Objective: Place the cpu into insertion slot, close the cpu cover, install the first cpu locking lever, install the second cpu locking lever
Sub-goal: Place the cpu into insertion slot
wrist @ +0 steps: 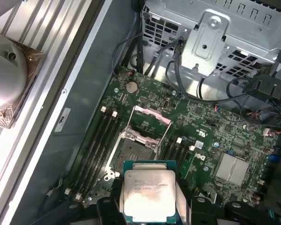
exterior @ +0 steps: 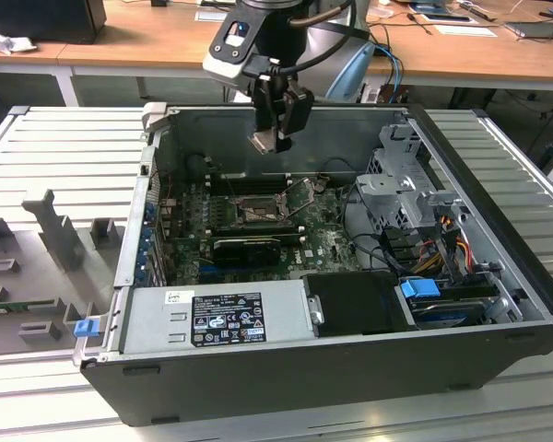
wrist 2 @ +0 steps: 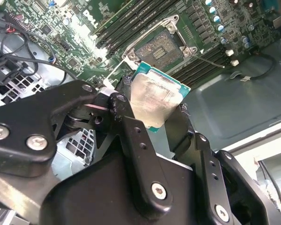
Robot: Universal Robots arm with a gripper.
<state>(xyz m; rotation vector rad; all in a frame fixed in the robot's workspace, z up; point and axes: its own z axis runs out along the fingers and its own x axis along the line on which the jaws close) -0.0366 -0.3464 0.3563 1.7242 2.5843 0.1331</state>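
**I held the chip high over its hole**

In the exterior view, my claw (exterior: 275, 138) hung above the open computer case (exterior: 498, 267), which sat on the silver bench (exterior: 64, 147). It was shut tight on the cpu (exterior: 263, 141). The insertion slot (exterior: 256, 212) lay well below, in the green board. The cpu cover (exterior: 300, 191) stood tipped up beside it, so the slot looked open to me. Long black memory slots (exterior: 244, 247) lay near the slot, and a bunch of wires (exterior: 442, 235) sat off to the exterior view's right.

In the second wrist view, the cpu (wrist 2: 152, 101) sat between my two black fingers (wrist 2: 131, 136), shiny side toward the camera. The slot (wrist 2: 157, 49) was past it, apart from the chip. A thin metal lever (wrist 2: 210, 61) stuck out near the slot.

In the first wrist view, the cpu (wrist: 149, 194) sat just short of the slot (wrist: 131, 152). I think the chip had to stay flat, line up its corners with the slot, and go straight down softly. The raised cover (wrist: 152, 117) and the black memory slots (wrist: 100, 140) on each side left little room, so a tilt could bump them.
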